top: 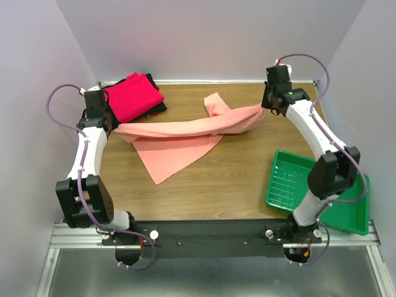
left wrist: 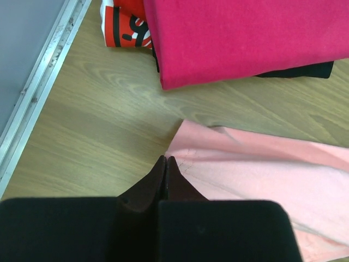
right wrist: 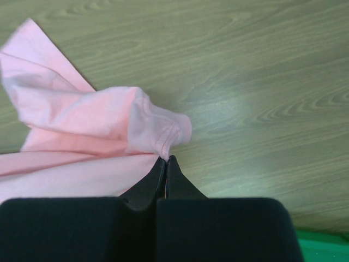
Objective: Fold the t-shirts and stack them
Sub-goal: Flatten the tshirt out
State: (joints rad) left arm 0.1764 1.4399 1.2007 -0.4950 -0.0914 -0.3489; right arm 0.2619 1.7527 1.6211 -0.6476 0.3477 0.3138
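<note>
A salmon-pink t-shirt is stretched across the table between my two grippers, its lower part draped on the wood. My left gripper is shut on the shirt's left edge, fingertips pressed together. My right gripper is shut on a hemmed fold of the shirt at the right end, jaws closed. A folded stack sits at the back left: a magenta t-shirt on top, a black one under it and a red printed one at the bottom.
A green plastic tray stands at the front right of the wooden table. A metal rail runs along the table's left edge, close to the stack.
</note>
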